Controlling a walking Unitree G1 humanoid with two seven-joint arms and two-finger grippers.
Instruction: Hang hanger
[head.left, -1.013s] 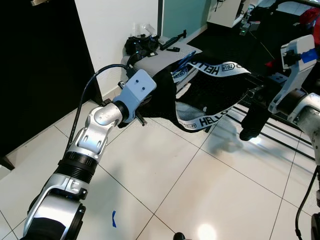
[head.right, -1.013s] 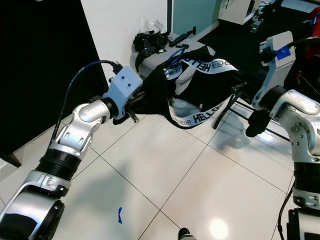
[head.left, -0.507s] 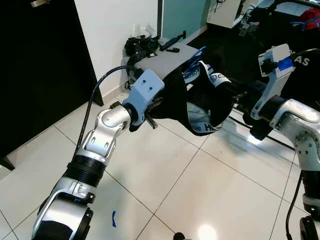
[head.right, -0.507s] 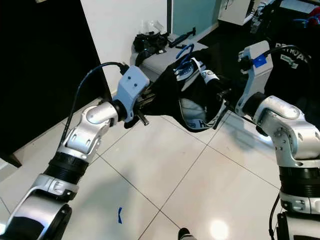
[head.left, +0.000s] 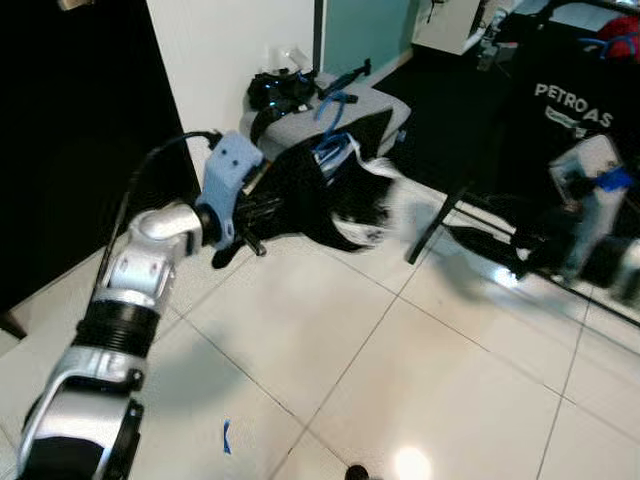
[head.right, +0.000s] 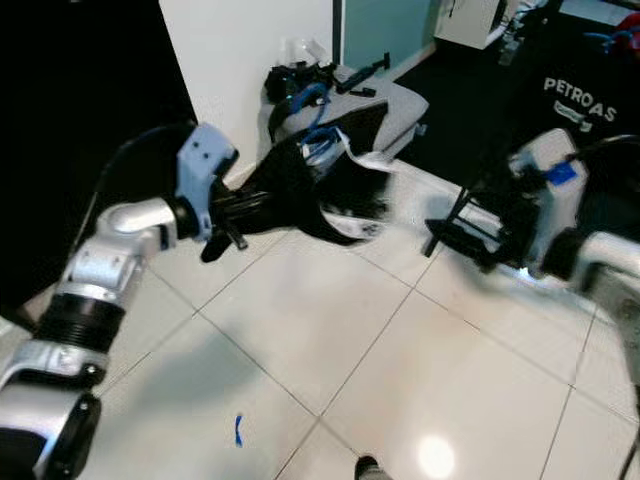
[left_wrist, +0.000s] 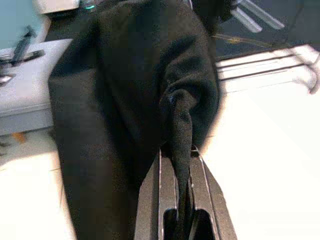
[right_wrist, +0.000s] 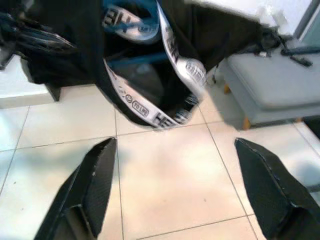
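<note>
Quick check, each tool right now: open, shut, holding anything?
Left tool: shut on the black garment.
Right tool: open, holding nothing, fingers spread wide above the tiled floor.

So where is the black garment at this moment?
The black garment hangs from the left end effector, which is shut on a fold of it, in the left eye view left of centre, in front of the grey bench.
</note>
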